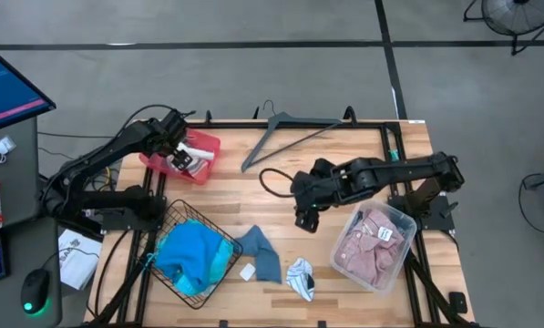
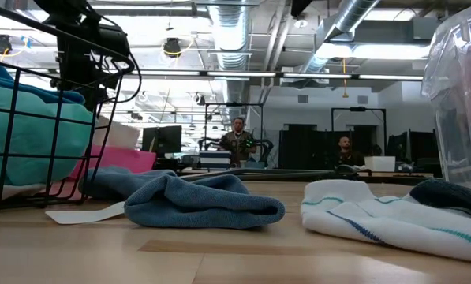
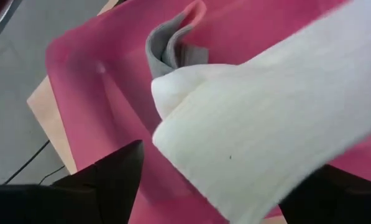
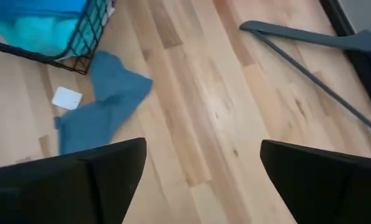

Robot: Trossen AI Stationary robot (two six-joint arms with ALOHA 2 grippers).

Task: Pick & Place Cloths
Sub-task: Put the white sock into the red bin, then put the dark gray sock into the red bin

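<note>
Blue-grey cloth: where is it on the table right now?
In the high view the blue-grey cloth lies flat on the wood near the front edge, between the wire basket holding the turquoise cloth and the white cloth.

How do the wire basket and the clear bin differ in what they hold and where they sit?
The wire basket is black open mesh; the clear bin has see-through plastic walls. The basket holds a turquoise cloth; the bin holds a pale pink cloth. The basket sits on the table's left side, the bin on its right. Both stand near the front edge, each with one cloth inside.
</note>
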